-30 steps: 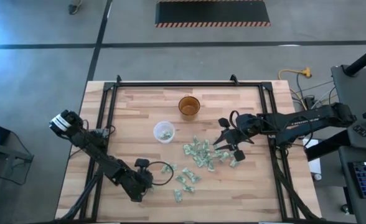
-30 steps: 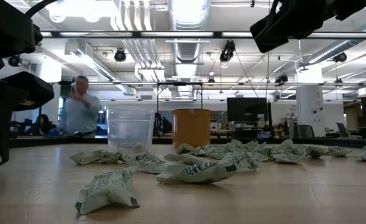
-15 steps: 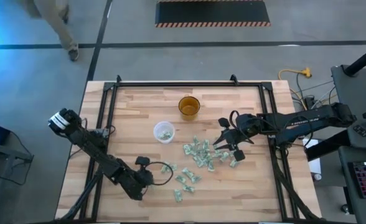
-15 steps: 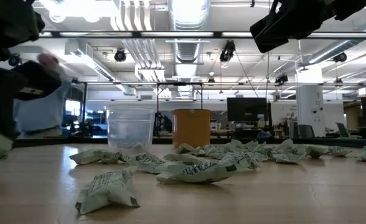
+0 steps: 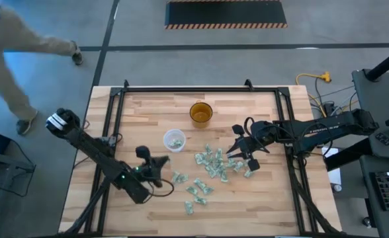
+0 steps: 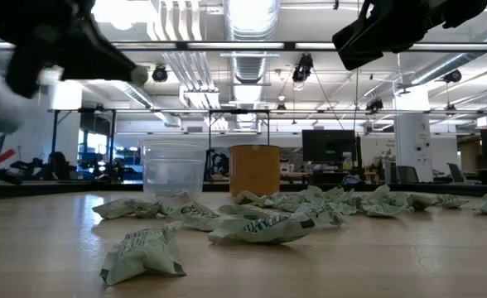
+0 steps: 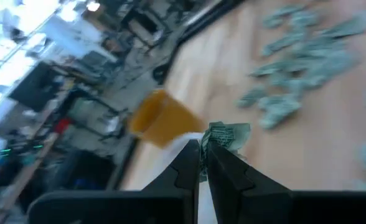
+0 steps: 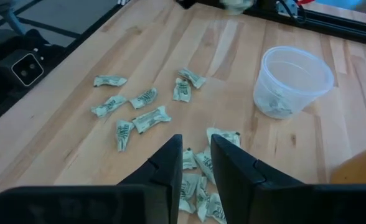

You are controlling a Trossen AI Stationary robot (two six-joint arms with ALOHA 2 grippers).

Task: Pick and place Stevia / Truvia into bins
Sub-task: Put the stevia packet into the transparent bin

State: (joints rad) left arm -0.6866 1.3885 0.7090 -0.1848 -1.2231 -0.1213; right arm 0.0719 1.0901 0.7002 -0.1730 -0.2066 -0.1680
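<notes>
A: Left gripper [image 7: 201, 149]?
B: Fingers pinched together on one sachet [image 7: 226, 135], carried clear of the table [image 5: 260, 205]. In the high view the gripper [image 5: 156, 162] sits just beside the clear cup [image 5: 174, 140].

A: Right gripper [image 5: 237, 151]?
B: Hovering at the pile's [image 5: 217, 162] edge, jaws slightly apart, nothing between them.

A: Location of the remaining sachets?
B: Scattered on the wood between the two grippers. A few lie inside the clear cup.

A: Other items?
B: Amber cup [image 5: 200, 113] beyond the clear one, apart from it. A person [image 5: 16, 59] is on the floor off the table's far left corner.
</notes>
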